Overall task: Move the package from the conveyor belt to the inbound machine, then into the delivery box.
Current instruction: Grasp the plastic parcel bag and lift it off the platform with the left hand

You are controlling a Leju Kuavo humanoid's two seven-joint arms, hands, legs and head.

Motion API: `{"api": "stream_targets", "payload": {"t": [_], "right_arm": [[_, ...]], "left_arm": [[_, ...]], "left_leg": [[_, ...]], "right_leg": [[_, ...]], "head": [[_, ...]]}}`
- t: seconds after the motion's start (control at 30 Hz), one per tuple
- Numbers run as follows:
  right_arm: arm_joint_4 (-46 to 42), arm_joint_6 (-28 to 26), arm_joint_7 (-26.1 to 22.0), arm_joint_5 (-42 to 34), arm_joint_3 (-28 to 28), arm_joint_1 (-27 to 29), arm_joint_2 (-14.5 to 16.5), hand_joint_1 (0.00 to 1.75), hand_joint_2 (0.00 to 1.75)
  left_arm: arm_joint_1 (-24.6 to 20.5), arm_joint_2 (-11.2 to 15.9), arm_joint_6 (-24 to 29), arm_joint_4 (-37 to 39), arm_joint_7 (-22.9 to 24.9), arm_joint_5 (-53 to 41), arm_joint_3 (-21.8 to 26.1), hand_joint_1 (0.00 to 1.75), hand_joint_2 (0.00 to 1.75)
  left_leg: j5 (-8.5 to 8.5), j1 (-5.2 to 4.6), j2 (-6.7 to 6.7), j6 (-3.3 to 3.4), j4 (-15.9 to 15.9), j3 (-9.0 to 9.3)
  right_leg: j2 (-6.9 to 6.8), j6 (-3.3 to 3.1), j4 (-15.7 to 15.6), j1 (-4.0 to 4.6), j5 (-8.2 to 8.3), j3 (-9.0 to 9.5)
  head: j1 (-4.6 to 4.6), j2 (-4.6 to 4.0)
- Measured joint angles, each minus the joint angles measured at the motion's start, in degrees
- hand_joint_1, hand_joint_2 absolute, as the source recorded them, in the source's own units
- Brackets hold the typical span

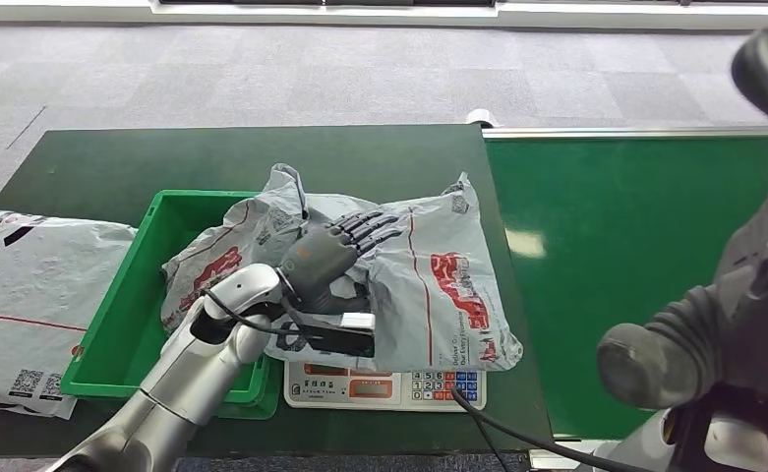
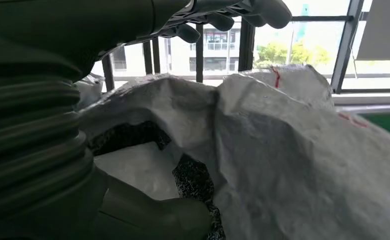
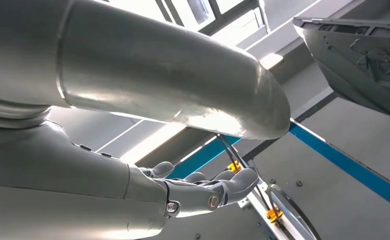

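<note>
**Package on inbound scale, left hand open over it**

Far out past the back of the left hand: a second grey mailer [image 1: 26, 295] lies flat on the dark table, untouched. Next, the green delivery box [image 1: 129, 315], open-topped, just beside the wrist.

Left hand [image 1: 325, 261]: fingers [image 1: 370, 228] spread over the top of the package [image 1: 439, 285], thumb tucked under a fold; in the left wrist view the thumb [image 2: 153, 215] and the fingers above bracket a bunched ridge of bag. Judged no pinch on the film, nor on the contents.

The package rests on the inbound machine [image 1: 384, 385], a scale with keypad, directly below the palm; its near edge overhangs the box rim.

Handling, as a judgement: soft poly mailer, light, slick, crumples readily, not fragile. Film may slide through the fingers; take a thick gathered fold near the middle, not a corner.

Beyond the fingertips: green conveyor belt [image 1: 635, 265].

Right hand [image 3: 202, 192]: points upward with fingers loosely apart, holding nothing.
</note>
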Motion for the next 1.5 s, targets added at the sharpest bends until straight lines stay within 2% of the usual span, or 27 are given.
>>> {"api": "stream_targets", "payload": {"t": [0.13, 0.27, 0.47, 0.9, 1.0, 1.13, 1.2, 1.33, 1.5], "right_arm": [[0.0, 0.0, 0.0, -0.2, 0.0, 0.0, 0.0, 0.00, 0.00], [0.0, 0.0, 0.0, -0.4, 0.0, 0.0, 0.0, 0.00, 0.00], [0.0, 0.0, 0.0, -0.2, -0.1, 0.0, 0.0, 0.00, 0.00], [0.0, 0.0, 0.0, -0.2, -0.2, 0.0, 0.0, 0.00, 0.00], [0.0, 0.0, 0.0, -0.2, -0.7, 0.1, 0.0, 0.00, 0.00], [-0.2, 0.0, 0.0, -0.3, -2.0, 0.4, 0.0, 0.00, 0.00], [-0.2, 0.0, 0.0, -0.4, -2.6, 0.6, 0.0, 0.00, 0.00], [-0.2, 0.0, 0.0, -1.0, -3.7, 0.8, 0.0, 0.00, 0.00], [-0.2, 0.0, 0.0, -1.5, -4.6, 1.0, 0.0, 0.00, 0.00]], "left_arm": [[-1.0, -1.8, 3.1, 7.2, 0.2, -1.9, -3.0, 0.00, 1.75], [-1.9, -3.3, 4.2, 12.3, -0.1, -2.0, -4.7, 1.75, 1.75], [-2.6, -4.0, 5.5, 16.1, -0.4, -1.3, -6.2, 1.75, 1.75], [-3.0, -4.1, 7.8, 18.0, -0.5, 0.5, -6.8, 1.75, 1.75], [-2.8, -4.1, 13.6, 17.5, 2.0, 0.1, -6.7, 1.75, 1.75], [-2.0, -3.6, 29.5, 12.0, 10.6, -2.8, -4.6, 1.75, 1.75], [-1.8, -3.0, 34.5, 7.7, 13.6, -3.2, -2.0, 1.75, 1.75], [-0.6, -1.3, 40.1, -1.5, 16.6, -4.1, 4.8, 1.75, 1.75], [0.7, 0.2, 41.3, -8.5, 17.5, -5.7, 11.6, 1.75, 1.75]], "left_leg": [[0.00, -0.01, 0.00, 0.00, 0.0, -0.01], [-0.01, -0.01, 0.00, 0.01, 0.0, -0.01], [0.00, -0.01, 0.00, 0.01, 0.0, -0.01], [0.01, -0.01, -0.01, 0.02, 0.0, -0.01], [0.01, -0.01, -0.01, 0.02, 0.0, -0.02], [0.01, 0.00, 0.00, 0.02, 0.0, -0.04], [0.01, 0.01, 0.01, 0.02, 0.0, -0.05], [0.01, 0.03, 0.02, 0.02, 0.0, -0.05], [0.02, 0.03, 0.01, 0.01, 0.0, -0.05]], "right_leg": [[0.01, 0.00, 0.0, -0.01, 0.00, -0.01], [0.00, 0.00, 0.0, -0.01, 0.00, -0.01], [0.00, 0.00, 0.0, 0.00, 0.00, 0.01], [0.00, 0.01, 0.0, -0.01, 0.00, 0.03], [-0.01, 0.00, 0.0, 0.00, 0.01, 0.02], [0.00, 0.00, 0.0, 0.01, 0.01, 0.00], [0.00, 0.00, 0.0, 0.02, 0.01, 0.00], [0.06, -0.01, 0.0, 0.05, 0.01, -0.03], [0.09, -0.01, 0.0, 0.06, 0.00, -0.02]], "head": [[0.00, 0.00], [0.00, 0.00], [0.00, 0.00], [0.00, 0.00], [-0.01, 0.00], [0.01, 0.00], [-0.01, 0.00], [-0.01, 0.00], [0.00, 0.00]]}}
